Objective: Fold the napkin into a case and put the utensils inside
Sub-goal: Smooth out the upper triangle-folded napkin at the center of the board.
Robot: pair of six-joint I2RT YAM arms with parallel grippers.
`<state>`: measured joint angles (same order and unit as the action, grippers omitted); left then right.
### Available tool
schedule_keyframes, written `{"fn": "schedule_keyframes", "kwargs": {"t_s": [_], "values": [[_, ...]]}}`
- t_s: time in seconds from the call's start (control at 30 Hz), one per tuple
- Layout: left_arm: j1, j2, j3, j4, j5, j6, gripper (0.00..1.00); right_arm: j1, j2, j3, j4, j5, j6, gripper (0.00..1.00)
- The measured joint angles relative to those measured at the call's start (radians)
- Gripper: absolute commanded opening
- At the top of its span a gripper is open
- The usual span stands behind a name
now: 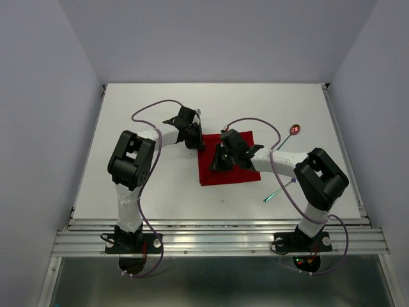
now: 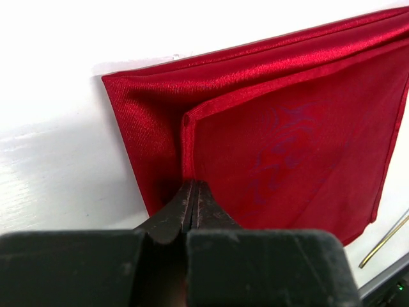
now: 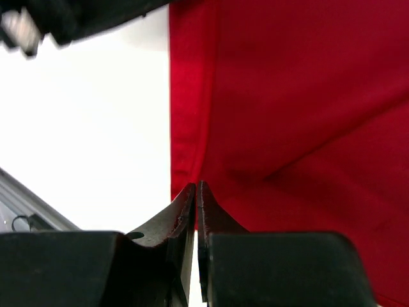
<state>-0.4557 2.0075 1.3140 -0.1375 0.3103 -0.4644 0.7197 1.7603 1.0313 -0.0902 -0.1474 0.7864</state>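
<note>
The red napkin [image 1: 231,165] lies partly folded in the middle of the table, one layer turned over another [image 2: 287,141]. My left gripper [image 1: 195,138] sits at its far left corner; in the left wrist view the gripper [image 2: 192,184] is shut on the hem of the upper layer. My right gripper [image 1: 217,162] is at the napkin's left edge, shut [image 3: 197,185] on the cloth [image 3: 287,96] near its hem. The spoon [image 1: 295,130] with a red bowl lies to the right of the napkin. The fork [image 1: 275,192], teal-handled, lies near the right arm.
A thin metal handle [image 2: 383,246] shows at the lower right of the left wrist view. Part of the left arm [image 3: 77,16] crosses the top left of the right wrist view. The table's metal rail [image 1: 217,240] runs along the near edge.
</note>
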Motion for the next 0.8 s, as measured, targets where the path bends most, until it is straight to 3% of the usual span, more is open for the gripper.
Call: {"fn": "schedule_keyframes", "kwargs": {"t_s": [0.47,0.8], "values": [[-0.002,0.022,0.029,0.001,0.0,0.003,0.0,0.029,0.075,0.0,0.01,-0.025,-0.005,0.09],[-0.002,0.022,0.029,0.006,0.0,0.003,0.0,0.042,0.038,0.014,-0.009,-0.021,-0.034,0.09]]}}
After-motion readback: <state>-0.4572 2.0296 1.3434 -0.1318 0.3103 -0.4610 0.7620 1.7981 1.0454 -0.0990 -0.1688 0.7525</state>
